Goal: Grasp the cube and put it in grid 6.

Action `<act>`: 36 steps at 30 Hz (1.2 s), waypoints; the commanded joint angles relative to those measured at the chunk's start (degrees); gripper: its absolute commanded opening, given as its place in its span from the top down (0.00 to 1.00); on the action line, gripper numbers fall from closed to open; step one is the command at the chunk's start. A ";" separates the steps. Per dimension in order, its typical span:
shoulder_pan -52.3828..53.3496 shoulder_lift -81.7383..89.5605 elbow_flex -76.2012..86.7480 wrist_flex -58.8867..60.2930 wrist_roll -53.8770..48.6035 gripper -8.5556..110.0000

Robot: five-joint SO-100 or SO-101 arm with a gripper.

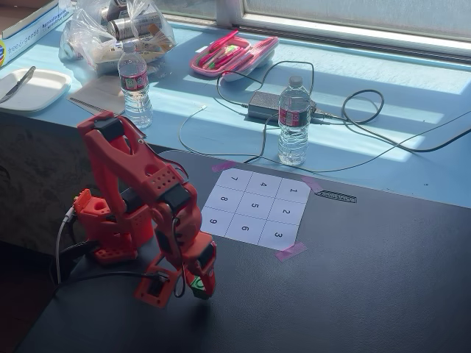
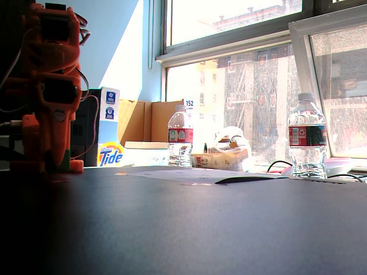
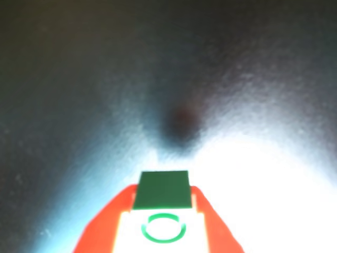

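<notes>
The green cube (image 1: 197, 283) sits between the red fingers of my gripper (image 1: 200, 285), which is shut on it, low over the dark table in front of the arm's base. In the wrist view the cube (image 3: 162, 191) fills the gap between both fingers (image 3: 213, 221), its ring mark facing the camera. From the low fixed view a sliver of the green cube (image 2: 65, 156) shows at the gripper (image 2: 60, 163) on the far left. Grid 6 (image 1: 244, 229) is in the near row of the paper grid, up and to the right of the gripper. Whether the cube touches the table is unclear.
Two water bottles (image 1: 293, 121) (image 1: 135, 84) stand behind the grid (image 1: 283, 189), with a power adapter and cables (image 1: 266, 105) beside them. The arm's base (image 1: 110, 228) sits at the table's left edge. Pink tape (image 1: 290, 251) holds the paper's near corner.
</notes>
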 commanded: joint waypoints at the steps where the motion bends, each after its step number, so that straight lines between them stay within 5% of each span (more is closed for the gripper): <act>1: -2.72 2.02 -5.27 3.08 1.41 0.93; 18: -28.21 -1.14 -26.19 17.84 8.17 0.93; 36: -50.89 -10.20 -18.02 6.86 10.37 0.93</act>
